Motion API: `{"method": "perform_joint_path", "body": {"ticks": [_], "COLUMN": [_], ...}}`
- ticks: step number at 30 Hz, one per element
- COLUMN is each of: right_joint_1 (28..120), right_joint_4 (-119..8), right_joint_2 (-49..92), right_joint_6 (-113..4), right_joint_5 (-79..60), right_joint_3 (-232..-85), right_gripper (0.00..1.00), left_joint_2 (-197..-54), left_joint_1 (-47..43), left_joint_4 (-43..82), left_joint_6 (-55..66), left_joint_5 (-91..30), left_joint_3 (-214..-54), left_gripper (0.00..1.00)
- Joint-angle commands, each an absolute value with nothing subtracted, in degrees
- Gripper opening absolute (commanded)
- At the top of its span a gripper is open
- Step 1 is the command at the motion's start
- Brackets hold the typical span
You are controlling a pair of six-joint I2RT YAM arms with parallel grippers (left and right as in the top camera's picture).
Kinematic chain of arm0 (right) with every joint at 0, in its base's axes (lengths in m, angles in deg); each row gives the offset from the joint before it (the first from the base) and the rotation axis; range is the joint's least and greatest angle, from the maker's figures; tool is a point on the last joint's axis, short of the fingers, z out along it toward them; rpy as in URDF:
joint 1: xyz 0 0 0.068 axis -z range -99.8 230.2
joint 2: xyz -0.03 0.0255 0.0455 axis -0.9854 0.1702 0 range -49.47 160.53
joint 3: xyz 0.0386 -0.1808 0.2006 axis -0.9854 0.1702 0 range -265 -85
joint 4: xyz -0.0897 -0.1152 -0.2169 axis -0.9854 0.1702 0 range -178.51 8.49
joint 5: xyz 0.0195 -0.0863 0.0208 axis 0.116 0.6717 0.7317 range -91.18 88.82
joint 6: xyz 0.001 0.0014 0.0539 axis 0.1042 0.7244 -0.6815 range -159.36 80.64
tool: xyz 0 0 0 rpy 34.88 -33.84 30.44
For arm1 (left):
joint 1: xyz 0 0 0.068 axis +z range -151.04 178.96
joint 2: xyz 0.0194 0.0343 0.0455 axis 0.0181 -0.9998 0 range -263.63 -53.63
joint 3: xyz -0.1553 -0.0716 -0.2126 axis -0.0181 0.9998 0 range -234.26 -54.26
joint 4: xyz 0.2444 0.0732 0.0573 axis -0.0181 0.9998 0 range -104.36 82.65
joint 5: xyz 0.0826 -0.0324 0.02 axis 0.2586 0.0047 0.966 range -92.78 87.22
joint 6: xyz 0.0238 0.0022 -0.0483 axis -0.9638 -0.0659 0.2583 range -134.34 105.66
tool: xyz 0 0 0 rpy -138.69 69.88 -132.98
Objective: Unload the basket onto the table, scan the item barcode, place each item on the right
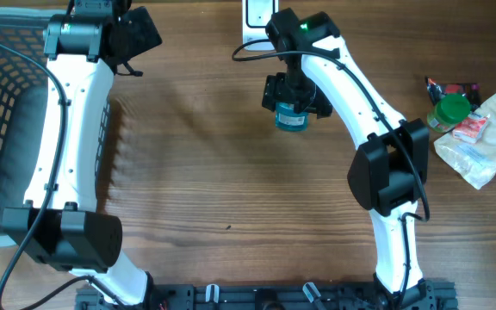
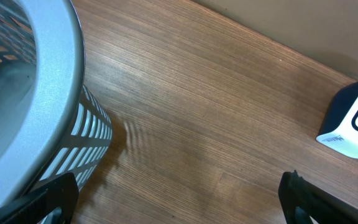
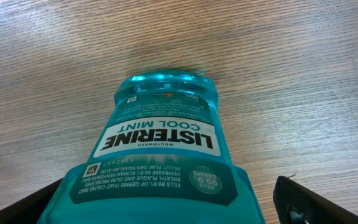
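A teal Listerine mouthwash bottle (image 1: pixel 292 118) (image 3: pixel 163 134) stands on the wooden table near the back centre, its label facing the right wrist camera. My right gripper (image 1: pixel 296 93) (image 3: pixel 173 199) hangs over it with the jaws open. The bottle sits between the fingers, and a gap of table shows beside the right finger (image 3: pixel 309 202). A white and dark blue scanner (image 1: pixel 256 15) (image 2: pixel 355 124) sits at the back edge, just beyond the bottle. My left gripper (image 1: pixel 133 39) (image 2: pixel 179 196) is open and empty at the back left, beside the basket.
A grey mesh basket (image 1: pixel 3 112) (image 2: pixel 48 74) fills the left side. At the far right lie a green-lidded jar (image 1: pixel 451 110), a clear plastic bag of items (image 1: pixel 482 138) and a dark packet (image 1: pixel 455 88).
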State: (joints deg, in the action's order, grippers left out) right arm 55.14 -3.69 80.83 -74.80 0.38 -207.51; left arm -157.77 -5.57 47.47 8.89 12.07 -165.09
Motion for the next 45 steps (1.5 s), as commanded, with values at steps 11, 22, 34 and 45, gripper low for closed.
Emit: {"method": "perform_joint_path", "body": {"ticks": [11, 22, 34, 45], "right_joint_1": [55.1, 55.03, 54.92, 54.95], "right_joint_4": [-0.78, -1.09, -1.0, -0.61], "right_joint_2": [82.34, 82.39, 85.23, 85.36], "right_joint_6": [-74.06, -74.5, -74.48, -74.28], "right_joint_5": [1.78, 1.73, -0.06, -0.17], "right_joint_3": [-216.67, -212.74, -212.74, -212.74], "right_gripper": [1.0, 1.0, 0.99, 0.77], "left_joint_2": [-157.13, -157.13, -157.13, -157.13], "left_joint_1": [-5.42, -5.42, -5.42, -5.38], "left_joint_4": [47.36, 47.58, 47.58, 47.62], "left_joint_6": [8.65, 8.65, 8.62, 8.65], "left_joint_5": [11.55, 11.55, 11.57, 11.57], "left_joint_3": [-164.83, -164.83, -164.83, -164.83], "left_gripper": [1.0, 1.0, 1.0, 1.0]}}
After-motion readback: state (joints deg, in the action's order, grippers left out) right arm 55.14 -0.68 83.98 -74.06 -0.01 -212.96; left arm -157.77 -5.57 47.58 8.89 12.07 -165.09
